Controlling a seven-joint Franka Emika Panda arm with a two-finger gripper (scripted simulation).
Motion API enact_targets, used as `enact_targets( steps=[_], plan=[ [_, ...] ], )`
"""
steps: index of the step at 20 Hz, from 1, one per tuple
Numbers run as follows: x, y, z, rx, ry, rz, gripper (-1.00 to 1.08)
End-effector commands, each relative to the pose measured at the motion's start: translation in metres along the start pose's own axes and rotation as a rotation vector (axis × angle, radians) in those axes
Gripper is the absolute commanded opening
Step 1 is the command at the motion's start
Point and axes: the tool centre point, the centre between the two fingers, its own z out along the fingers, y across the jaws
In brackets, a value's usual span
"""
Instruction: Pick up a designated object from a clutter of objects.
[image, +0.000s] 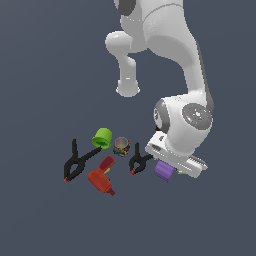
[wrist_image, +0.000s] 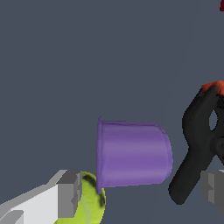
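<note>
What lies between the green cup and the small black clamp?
The multicoloured can stands between the green cup and the small black clamp; this shows in the exterior view.

Yellow-green ball (wrist_image: 89, 205) half behind finger (wrist_image: 69, 194)

Flat, even render light, dim grey-blue backdrop. Soft sheen on white arm (image: 170, 45), upper frame. No cast shadows on floor. Exterior view coarse, small items blocky; purple cup (wrist_image: 133, 153) sharp, softly shaded.
</note>
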Motion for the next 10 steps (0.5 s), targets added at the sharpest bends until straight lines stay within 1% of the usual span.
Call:
enact_targets(
  steps=[1, 5, 10],
  plan=[
    [0.0, 0.0, 0.0, 0.0, 0.0, 0.0, 1.0],
    [0.0, 0.0, 0.009, 0.0, 0.001, 0.001, 1.0],
    [0.0, 0.001, 0.035, 0.001, 0.001, 0.003, 1.0]
  ],
)
